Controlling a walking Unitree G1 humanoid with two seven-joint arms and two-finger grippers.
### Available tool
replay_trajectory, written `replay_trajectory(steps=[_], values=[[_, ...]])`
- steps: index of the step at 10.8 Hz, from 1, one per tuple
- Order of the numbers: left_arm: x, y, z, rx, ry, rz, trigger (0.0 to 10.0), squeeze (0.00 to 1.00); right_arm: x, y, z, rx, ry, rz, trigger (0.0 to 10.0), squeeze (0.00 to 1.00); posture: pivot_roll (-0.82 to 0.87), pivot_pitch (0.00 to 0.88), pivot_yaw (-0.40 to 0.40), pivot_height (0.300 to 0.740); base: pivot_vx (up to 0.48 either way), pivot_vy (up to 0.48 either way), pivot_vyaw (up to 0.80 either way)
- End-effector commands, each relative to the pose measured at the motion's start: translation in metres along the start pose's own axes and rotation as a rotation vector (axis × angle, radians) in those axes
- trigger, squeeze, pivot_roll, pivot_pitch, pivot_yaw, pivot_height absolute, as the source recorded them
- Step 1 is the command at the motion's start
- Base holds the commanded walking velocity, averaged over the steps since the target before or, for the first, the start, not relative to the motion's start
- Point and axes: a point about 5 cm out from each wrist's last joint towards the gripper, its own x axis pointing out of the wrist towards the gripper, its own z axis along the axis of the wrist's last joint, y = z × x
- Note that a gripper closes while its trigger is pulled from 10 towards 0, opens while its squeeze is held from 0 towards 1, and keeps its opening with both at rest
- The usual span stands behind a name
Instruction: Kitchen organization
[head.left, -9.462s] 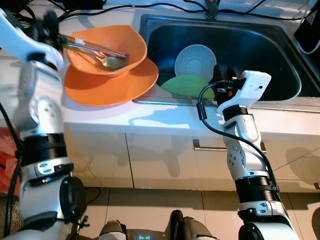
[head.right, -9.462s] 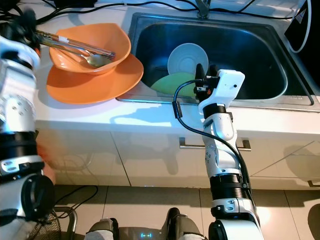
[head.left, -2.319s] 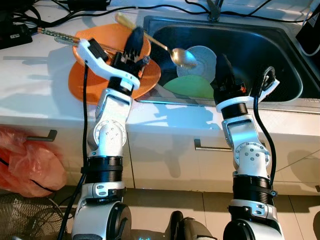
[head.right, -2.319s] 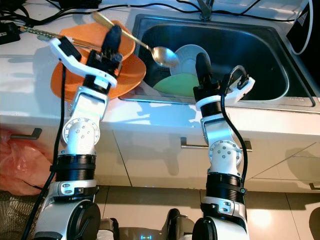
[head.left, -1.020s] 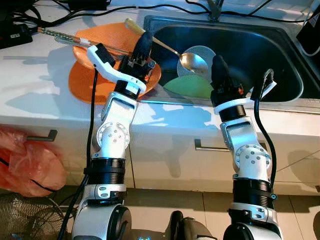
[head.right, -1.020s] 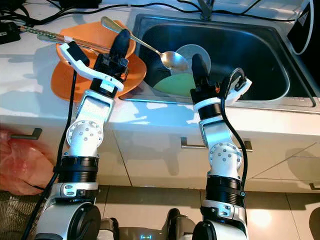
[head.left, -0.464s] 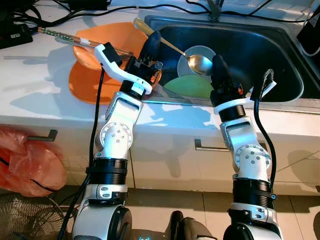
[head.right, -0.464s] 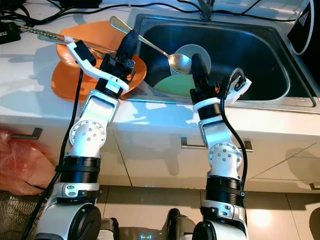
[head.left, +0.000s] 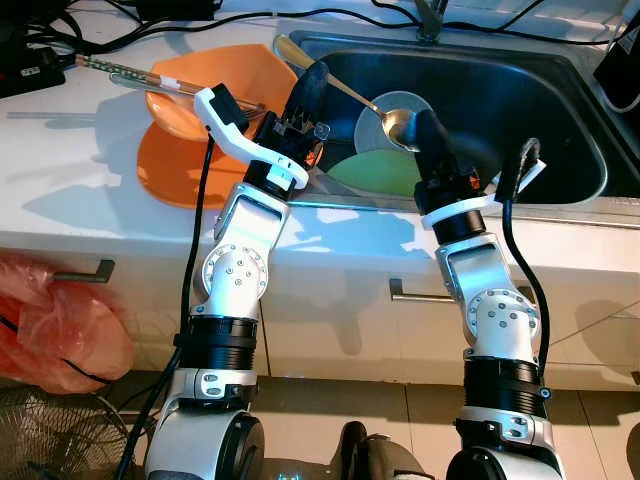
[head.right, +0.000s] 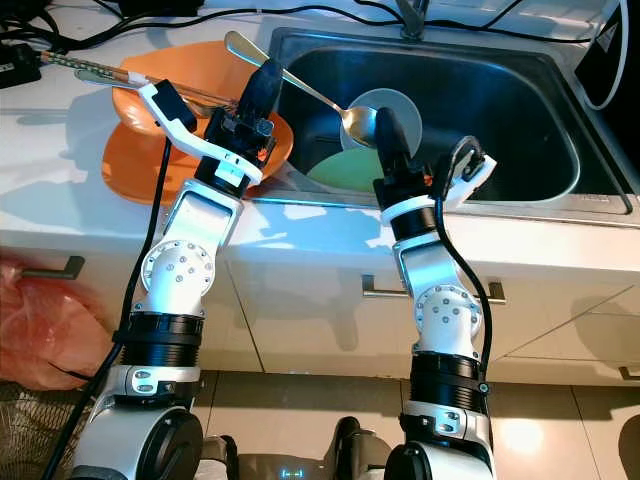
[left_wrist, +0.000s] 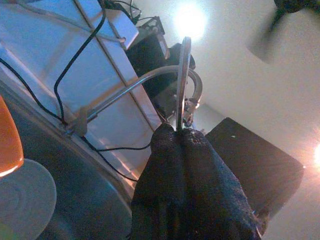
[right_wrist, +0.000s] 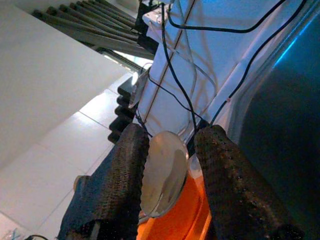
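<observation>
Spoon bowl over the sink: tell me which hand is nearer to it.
Right. The right hand has its open fingers either side of the spoon bowl; the left hand grips the handle farther back, near the orange dishes.

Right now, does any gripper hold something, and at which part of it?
The left gripper holds the spoon by its handle; the right gripper is open around the bowl end.

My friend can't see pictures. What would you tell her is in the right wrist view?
The right gripper's two black textured fingers stand open around the shiny metal spoon bowl, without closing on it. Below it glows a bit of an orange dish, with black cables running across a pale surface behind.
</observation>
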Motion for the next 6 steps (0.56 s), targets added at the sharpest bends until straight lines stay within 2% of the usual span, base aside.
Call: replay_trajectory(steps=[1, 2, 6], values=[[0.0133, -0.0285, -0.0298, -0.136, 0.001, -0.081, 10.0, 0.00, -0.0023, 0.0033, -0.0013, 0.007, -0.008, 0.017, 3.2, 0.00, 0.10, 0.165, -0.047, 0.740, 0.000, 0.000, 0.00], [0.0130, -0.0283, -0.0299, -0.132, 0.004, -0.079, 10.0, 0.00, -0.0025, 0.0037, -0.0015, 0.009, -0.007, 0.019, 0.0, 0.00, 0.10, 0.166, -0.047, 0.740, 0.000, 0.000, 0.00], [0.0132, -0.0277, -0.0312, -0.119, 0.013, -0.074, 10.0, 0.00, -0.0029, 0.0049, -0.0011, 0.015, -0.011, 0.029, 0.0, 0.00, 0.10, 0.172, -0.048, 0.740, 0.000, 0.000, 0.00]])
